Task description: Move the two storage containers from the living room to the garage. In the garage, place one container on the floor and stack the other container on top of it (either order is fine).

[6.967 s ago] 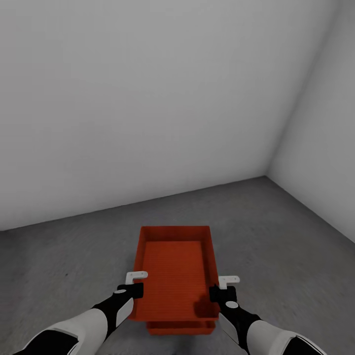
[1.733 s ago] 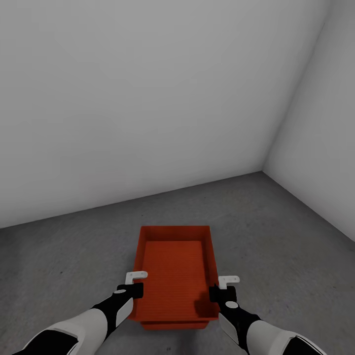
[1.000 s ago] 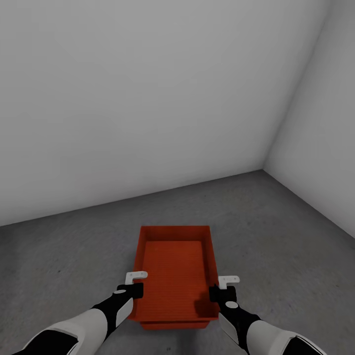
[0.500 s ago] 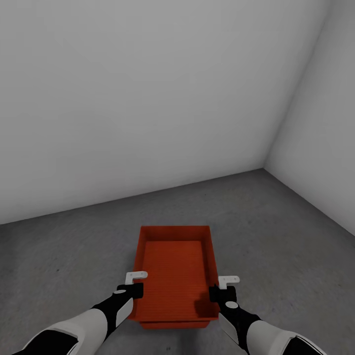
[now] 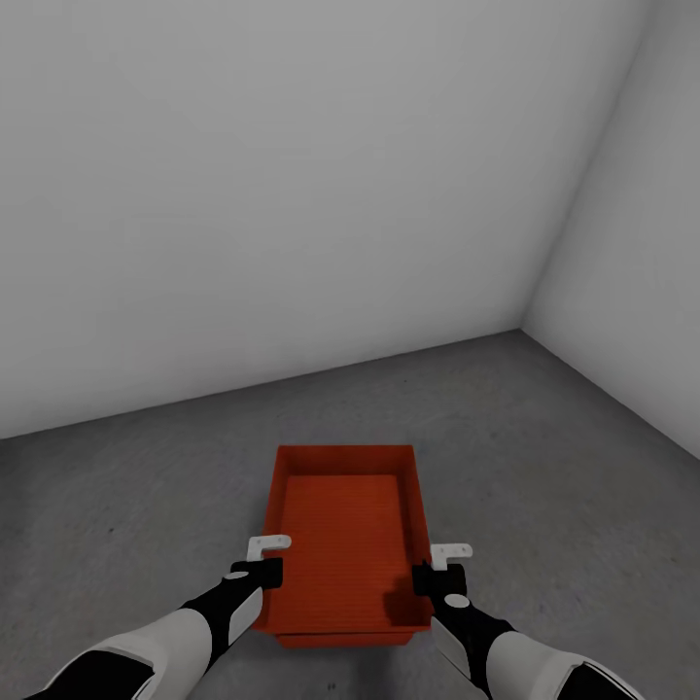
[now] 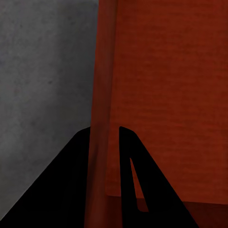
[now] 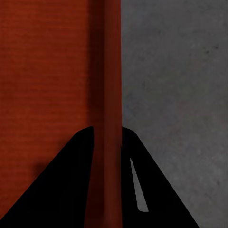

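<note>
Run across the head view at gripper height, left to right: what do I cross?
Concrete floor → left gripper, clamped on the container's left wall → upper storage container, with the lower container's edge peeking out beneath its near end → right gripper, clamped on the right wall.

Lower container [image 5: 340, 641] mostly hidden beneath the upper container [image 5: 345, 535].

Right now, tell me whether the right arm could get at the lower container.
Probably not. The right end effector is shut on the upper container's wall, and that bin covers the lower container, leaving just a front strip showing.
</note>
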Controlling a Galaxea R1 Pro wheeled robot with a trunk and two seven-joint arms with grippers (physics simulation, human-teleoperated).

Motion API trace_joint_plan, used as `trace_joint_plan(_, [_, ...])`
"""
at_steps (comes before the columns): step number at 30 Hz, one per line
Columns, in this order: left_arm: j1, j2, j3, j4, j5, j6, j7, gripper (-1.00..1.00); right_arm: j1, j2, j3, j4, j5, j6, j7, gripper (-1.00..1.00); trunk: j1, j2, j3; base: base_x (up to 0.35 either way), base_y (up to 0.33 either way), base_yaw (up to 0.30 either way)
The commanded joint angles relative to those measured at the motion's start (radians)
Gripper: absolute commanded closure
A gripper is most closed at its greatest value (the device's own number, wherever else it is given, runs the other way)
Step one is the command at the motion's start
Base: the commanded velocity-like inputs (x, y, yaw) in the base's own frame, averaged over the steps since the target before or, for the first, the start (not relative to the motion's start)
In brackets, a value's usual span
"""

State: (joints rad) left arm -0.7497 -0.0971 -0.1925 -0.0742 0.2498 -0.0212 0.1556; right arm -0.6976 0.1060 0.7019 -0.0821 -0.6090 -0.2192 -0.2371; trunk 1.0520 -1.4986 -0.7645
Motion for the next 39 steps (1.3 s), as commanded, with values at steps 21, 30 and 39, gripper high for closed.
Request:
trace_joint_plan(21, [-0.002,0.01,0.065,-0.003,-0.003,-0.025,0.081,1.0,0.001,0.0,0.019,-0.001,-0.009,0.003,0.007,1.0,0.081,-0.148,-0.067,0.0,0.0,0.0])
trace_joint_plan(30, [-0.002,0.01,0.065,-0.003,-0.003,-0.025,0.081,1.0,0.001,0.0,0.019,-0.001,-0.009,0.003,0.007,1.0,0.115,-0.211,-0.095,0.0,0.0,0.0])
trace_joint_plan(39, [-0.002,0.01,0.065,-0.004,-0.003,-0.025,0.081,1.0,0.001,0.0,0.019,-0.001,-0.009,0.003,0.007,1.0,0.134,-0.246,-0.111,0.0,0.0,0.0])
